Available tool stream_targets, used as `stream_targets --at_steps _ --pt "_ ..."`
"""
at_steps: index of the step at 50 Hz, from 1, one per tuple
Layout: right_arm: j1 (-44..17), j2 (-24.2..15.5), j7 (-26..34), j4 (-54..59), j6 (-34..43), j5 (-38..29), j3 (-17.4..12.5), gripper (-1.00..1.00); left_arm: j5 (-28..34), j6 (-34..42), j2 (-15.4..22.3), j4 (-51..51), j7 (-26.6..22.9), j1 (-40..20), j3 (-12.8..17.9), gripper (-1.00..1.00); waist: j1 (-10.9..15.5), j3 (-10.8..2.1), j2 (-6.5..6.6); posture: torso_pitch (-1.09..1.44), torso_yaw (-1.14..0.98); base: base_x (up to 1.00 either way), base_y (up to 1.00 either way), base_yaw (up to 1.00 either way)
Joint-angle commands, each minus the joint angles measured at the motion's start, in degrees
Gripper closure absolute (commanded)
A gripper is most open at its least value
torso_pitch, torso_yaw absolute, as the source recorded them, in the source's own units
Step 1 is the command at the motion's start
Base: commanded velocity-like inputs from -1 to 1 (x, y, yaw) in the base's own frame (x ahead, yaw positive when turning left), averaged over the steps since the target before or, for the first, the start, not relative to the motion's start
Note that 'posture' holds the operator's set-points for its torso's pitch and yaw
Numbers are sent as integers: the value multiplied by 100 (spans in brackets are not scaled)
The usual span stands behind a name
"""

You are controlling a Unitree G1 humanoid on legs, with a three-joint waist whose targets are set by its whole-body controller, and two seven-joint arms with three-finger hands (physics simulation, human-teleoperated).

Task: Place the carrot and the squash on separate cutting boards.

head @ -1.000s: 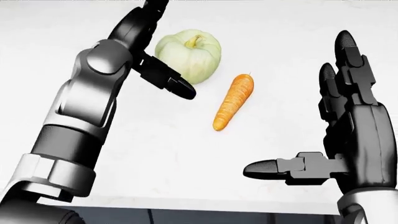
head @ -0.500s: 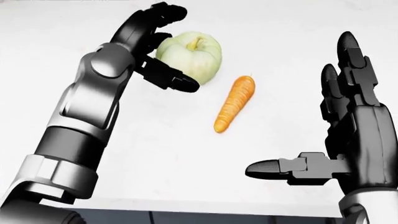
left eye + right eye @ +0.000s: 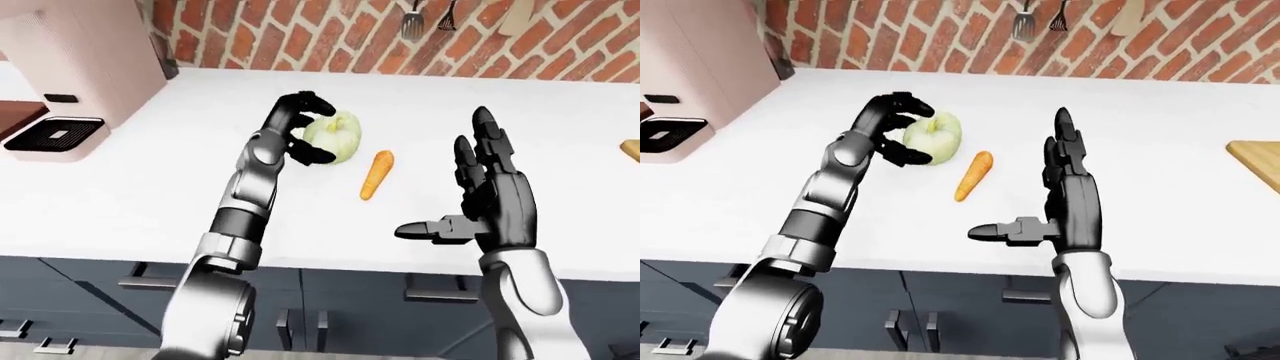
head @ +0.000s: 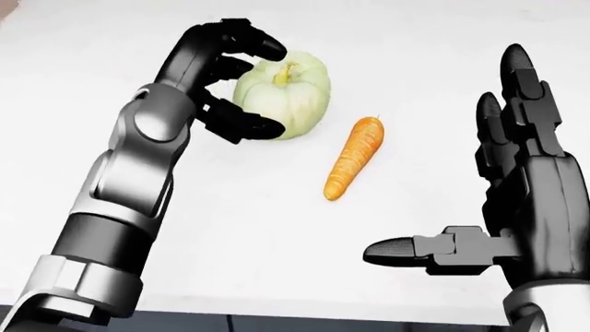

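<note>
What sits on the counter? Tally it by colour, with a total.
Pale green: 1, the squash
Orange: 1, the carrot
Tan: 1, the cutting board at the right edge
Pink: 1, the appliance at the left
Total: 4

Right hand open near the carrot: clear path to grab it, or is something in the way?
Probably yes. The right hand is open, the carrot lies bare on the counter to its left in the head view, with nothing between. The left hand is busy at the squash.
</note>
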Motion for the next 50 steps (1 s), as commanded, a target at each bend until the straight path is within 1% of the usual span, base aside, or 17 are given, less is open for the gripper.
stream_targets --at_steps 1,6,13,18,24,26,27,28,30,31,33,37,41,44,45,47,50 --pt "-164 -53 -17 -290 24 -3 -52 -100 5 172 82 -556 -72 -120 38 9 7 -132 -5 0 0 0 0 0" --pt "-347 -122 -13 -468 337 -36 -64 -100 -142 824 241 -1879 -360 178 160 14 -3 -90 19 0 0 0 0 0" --pt "-604 -245 61 -728 850 -158 -40 -100 -451 1513 501 -2998 -550 294 291 16 2 -48 27 0 0 0 0 0" --pt "-984 -565 332 -861 1347 -579 59 -100 -669 2007 687 -3791 -730 436 406 13 9 -32 38 0 0 0 0 0" --pt "-1857 -1182 1352 -1293 2540 -1075 156 -100 -860 2405 938 -4603 -868 724 555 13 15 -5 43 0 0 0 0 0" --pt "-2073 -1509 1802 -1358 2797 -1381 448 -100 -915 2490 1024 -4775 -891 784 604 14 6 10 47 0 0 0 0 0" --pt "-2185 -1524 2194 -1470 3110 -1361 573 -100 -948 2491 1073 -4825 -902 812 635 14 6 17 46 0 0 0 0 0" --pt "-2230 -1748 2426 -1427 3113 -1605 822 -100 -986 2508 1127 -4877 -916 836 675 14 5 21 48 0 0 0 0 0" --pt "-2556 -1816 2856 -1367 3290 -2014 952 -100 -1074 2607 1210 -4963 -915 818 751 14 -5 35 51 0 0 0 0 0" --pt "-2833 -2022 3163 -1252 3318 -2258 1064 -100 -1144 2601 1276 -4955 -906 822 822 13 -8 36 56 0 0 0 0 0" --pt "-3043 -2116 3665 -944 3064 -2756 1137 -100 -1253 2707 1374 -5121 -901 880 887 13 -23 43 68 0 0 0 0 0" --pt "-3726 -2035 4613 -36 2277 -3852 1076 -100 -1480 2763 1567 -5249 -840 985 1037 14 -36 73 111 0 0 0 0 0" --pt "-4101 -1748 5443 680 1257 -4863 971 -100 -1689 2837 1732 -5416 -789 1087 1146 15 -51 84 165 0 0 0 0 0" --pt "-4356 -1534 5711 1318 187 -5270 792 -100 -1809 2870 1861 -5545 -772 1220 1226 18 -66 93 205 0 0 0 0 0" --pt "-4418 -1573 5683 1607 -275 -5442 756 -100 -1837 2907 1887 -5649 -768 1304 1242 18 -73 89 216 0 0 0 0 0" --pt "-4668 -1511 5634 2092 -892 -5555 593 -100 -1900 2948 1938 -5787 -781 1423 1287 19 -85 85 240 0 0 0 0 0" --pt "-5006 -1512 5615 2580 -1590 -5594 492 -100 -1976 3016 2026 -5876 -789 1448 1326 20 -97 73 268 0 0 0 0 0"
